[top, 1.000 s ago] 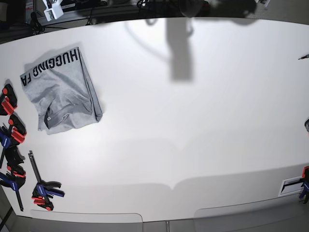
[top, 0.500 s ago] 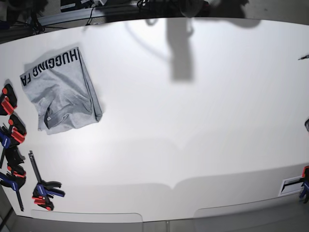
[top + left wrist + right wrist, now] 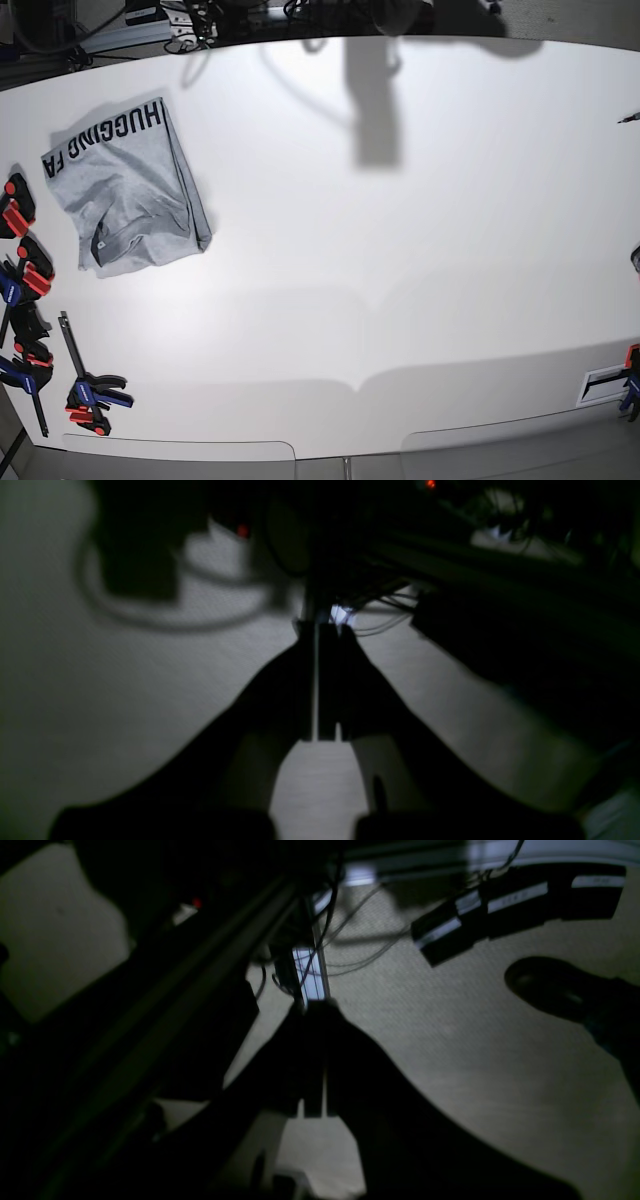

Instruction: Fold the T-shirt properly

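Black left gripper (image 3: 320,630), right gripper (image 3: 315,1007) closed, empty.

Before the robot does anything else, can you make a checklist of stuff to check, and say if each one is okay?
1. T-shirt on the table: ok, it lies in a compact folded bundle near the left edge in the base view.
2. Fold neat: not ok, the edges look uneven and rumpled.
3. Left tool holding nothing: ok, shut with nothing between its tips.
4. Right tool holding nothing: ok, shut and bare.
5. Arms away from the T-shirt: ok, neither shows over the table in the base view.
6. Clamps apart from the T-shirt: ok, they lie along the table's left edge, not touching it.
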{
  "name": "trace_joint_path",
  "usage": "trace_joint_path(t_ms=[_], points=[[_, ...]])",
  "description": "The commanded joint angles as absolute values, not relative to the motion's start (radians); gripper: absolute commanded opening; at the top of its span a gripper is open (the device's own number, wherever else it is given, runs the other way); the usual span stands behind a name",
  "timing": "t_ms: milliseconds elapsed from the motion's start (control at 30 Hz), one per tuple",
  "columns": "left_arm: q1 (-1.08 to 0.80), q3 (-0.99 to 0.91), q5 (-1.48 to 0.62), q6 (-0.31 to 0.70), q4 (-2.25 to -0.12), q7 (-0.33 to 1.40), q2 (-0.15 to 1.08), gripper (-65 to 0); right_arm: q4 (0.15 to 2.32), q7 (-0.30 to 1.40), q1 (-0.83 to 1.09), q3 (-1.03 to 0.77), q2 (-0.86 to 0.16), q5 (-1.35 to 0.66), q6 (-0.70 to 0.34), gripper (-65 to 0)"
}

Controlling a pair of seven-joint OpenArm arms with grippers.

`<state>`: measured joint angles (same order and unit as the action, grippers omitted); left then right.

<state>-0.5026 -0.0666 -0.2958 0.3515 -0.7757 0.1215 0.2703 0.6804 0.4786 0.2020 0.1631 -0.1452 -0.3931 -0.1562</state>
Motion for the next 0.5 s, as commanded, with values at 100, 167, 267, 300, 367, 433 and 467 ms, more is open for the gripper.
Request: trace_joint_path(t_ms=[100,167,267,300,367,433,467], points=[[-0.488,0.044,-0.141,0.360,-0.780,0.027,0.273,-65.0,0.684,0.408,0.202,0.164,-0.103,-0.395,-0.091,-65.0],[-0.473,0.067,-0.077,0.360,-0.780,0.029,0.260,-65.0,0.684,0.386,0.202,0.164,-0.082,-0.395,-0.065,-65.0],[-0.459,0.068,-0.053,0.360,-0.780,0.028,0.234,-65.0,0.684,0.381,0.202,0.164,-0.057,-0.396,-0.064,-65.0],[-0.458,0.068,-0.053,0.360,-0.780,0.028,0.227,-65.0,0.684,0.382,0.202,0.164,-0.048,-0.396,-0.064,-65.0],[-0.456,0.068,-0.053,0.360,-0.781,0.028,0.210,-65.0,0.684,0.385,0.202,0.164,-0.041,-0.396,-0.065,-65.0],[-0.457,0.068,-0.053,0.360,-0.780,0.028,0.196,-65.0,0.684,0.385,0.202,0.164,-0.041,-0.396,-0.067,-65.0],[-0.457,0.068,-0.053,0.360,-0.780,0.028,0.193,-65.0,0.684,0.385,0.202,0.164,-0.041,-0.396,-0.067,-65.0]])
